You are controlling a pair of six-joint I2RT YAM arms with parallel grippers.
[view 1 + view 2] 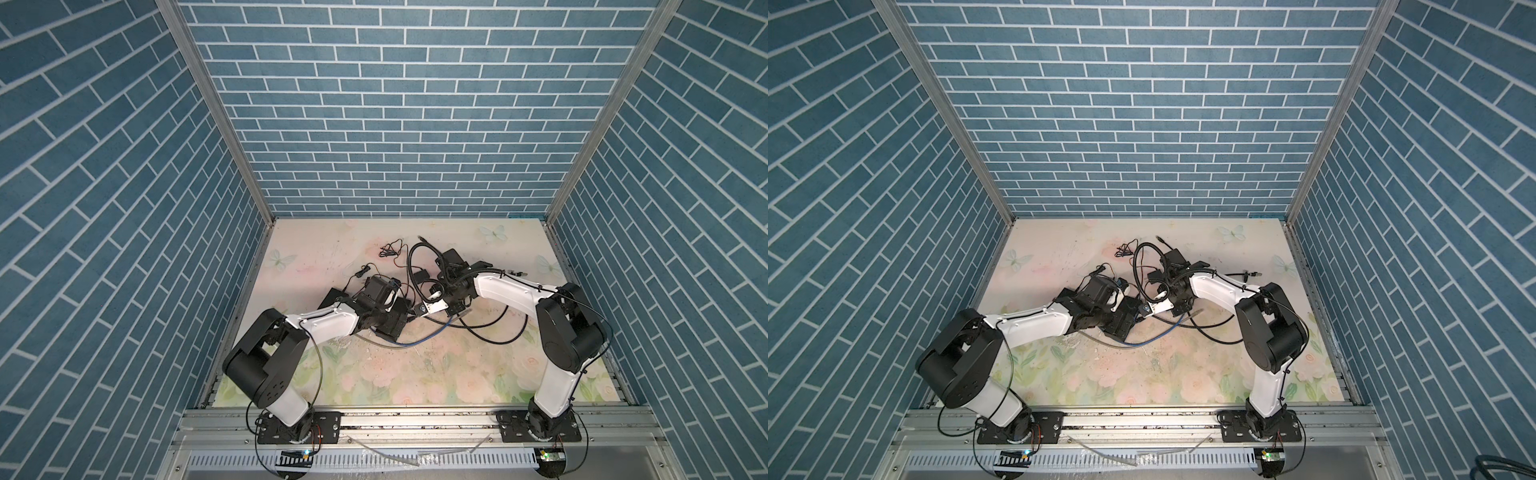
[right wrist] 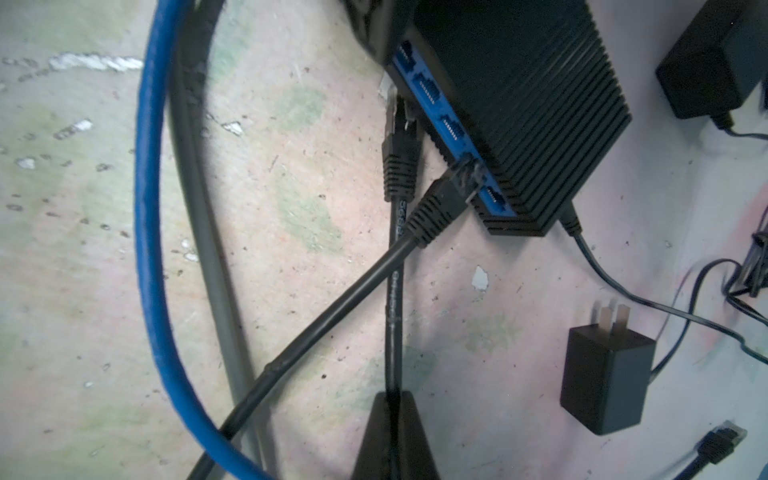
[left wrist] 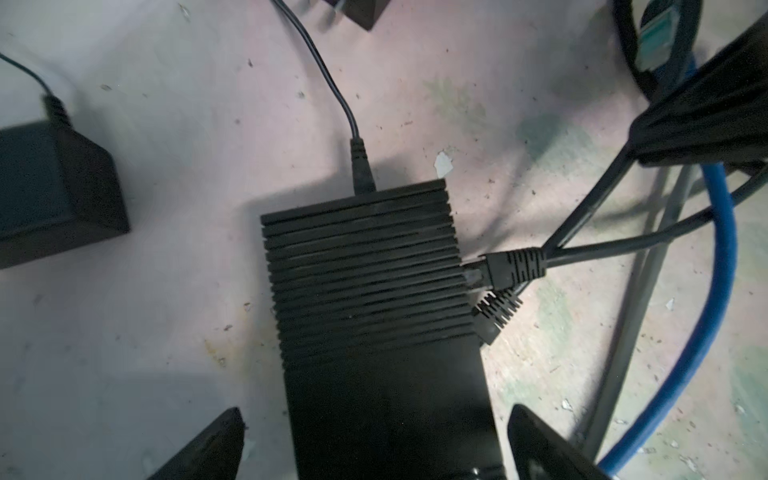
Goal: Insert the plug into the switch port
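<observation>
The switch (image 3: pixel 365 270) is a black ribbed box with a blue port face (image 2: pixel 436 104). It lies on the floral mat between the fingers of my left gripper (image 3: pixel 376 411), which is open and straddles it with a gap on each side. My right gripper (image 2: pixel 392 395) is shut on a thin black cable (image 2: pixel 390 316). That cable ends in the plug (image 2: pixel 400 166), which lies beside the port face with its clear tip outside any port. A second black plug (image 2: pixel 444 203) sits in a port. In both top views the grippers meet mid-table (image 1: pixel 415 311) (image 1: pixel 1144 309).
A blue cable (image 2: pixel 149 208) and a grey cable (image 2: pixel 199 208) loop beside the switch. A pronged black adapter (image 2: pixel 604 374), another adapter (image 2: pixel 715 62) and a loose plug (image 2: pixel 719 444) lie nearby. A power cord (image 3: pixel 361 166) enters the switch's end. Brick-patterned walls enclose the mat.
</observation>
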